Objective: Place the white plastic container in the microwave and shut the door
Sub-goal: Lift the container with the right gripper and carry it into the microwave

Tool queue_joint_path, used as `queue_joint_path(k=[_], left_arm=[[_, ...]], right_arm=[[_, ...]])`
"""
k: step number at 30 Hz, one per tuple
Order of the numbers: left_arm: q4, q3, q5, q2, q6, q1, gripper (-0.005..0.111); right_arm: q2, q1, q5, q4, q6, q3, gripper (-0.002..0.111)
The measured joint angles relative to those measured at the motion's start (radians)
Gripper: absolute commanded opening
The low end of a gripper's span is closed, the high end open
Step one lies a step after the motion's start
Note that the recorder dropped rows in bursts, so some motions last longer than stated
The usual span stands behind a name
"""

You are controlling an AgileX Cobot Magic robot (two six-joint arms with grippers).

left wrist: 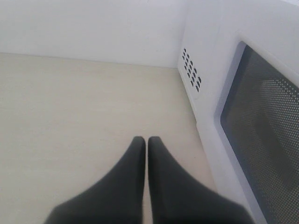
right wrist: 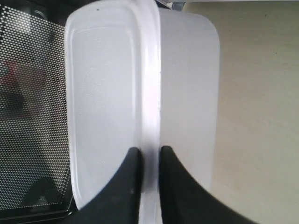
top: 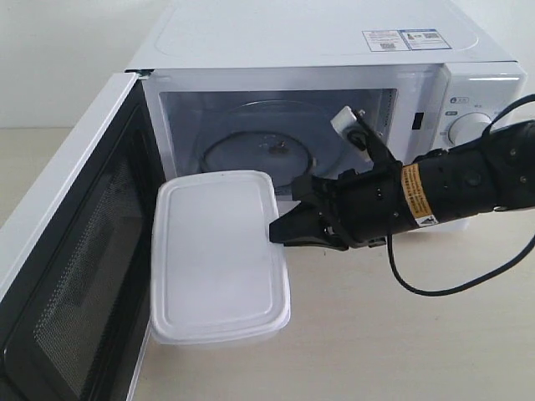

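The white plastic container (top: 217, 255) hangs above the table in front of the microwave (top: 334, 92), between the open cavity and the door (top: 75, 267). My right gripper (top: 277, 230) is shut on the container's right rim; the right wrist view shows the rim (right wrist: 150, 107) pinched between the two black fingers (right wrist: 130, 177). The door stands swung wide open to the left, its dark mesh window facing the container. The glass turntable (top: 255, 154) lies bare inside. My left gripper (left wrist: 144, 142) is shut on nothing, well above the table beside the microwave's outer side (left wrist: 219, 56).
Two round dials (top: 468, 127) sit on the microwave's right panel, partly behind my right arm. A black cable (top: 443, 288) loops from that arm over the beige table (top: 401, 351). A white wall stands behind.
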Motion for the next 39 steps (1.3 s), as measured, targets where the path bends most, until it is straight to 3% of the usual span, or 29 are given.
queue_joint_path(k=[10, 16, 23, 29, 35, 39], left_arm=[[0.0, 0.0, 0.0, 0.0, 0.0, 0.0, 0.004], [0.0, 0.0, 0.0, 0.0, 0.0, 0.0, 0.004], [0.0, 0.0, 0.0, 0.0, 0.0, 0.0, 0.004], [0.0, 0.0, 0.0, 0.0, 0.0, 0.0, 0.004], [0.0, 0.0, 0.0, 0.0, 0.0, 0.0, 0.004], [0.0, 0.0, 0.0, 0.0, 0.0, 0.0, 0.004]], right_arm=[[-0.012, 0.0, 0.088, 0.047, 0.082, 0.004, 0.0], [-0.012, 0.0, 0.077, 0.397, -0.072, 0.098, 0.0], [-0.012, 0.011, -0.091, 0.914, -0.307, 0.314, 0.0], [-0.012, 0.159, -0.201, 1.308, -0.453, 0.431, 0.0], [-0.012, 0.373, -0.208, 1.737, -0.709, 0.413, 0.0], [-0.012, 0.438, -0.158, 1.889, -0.794, 0.368, 0.0]])
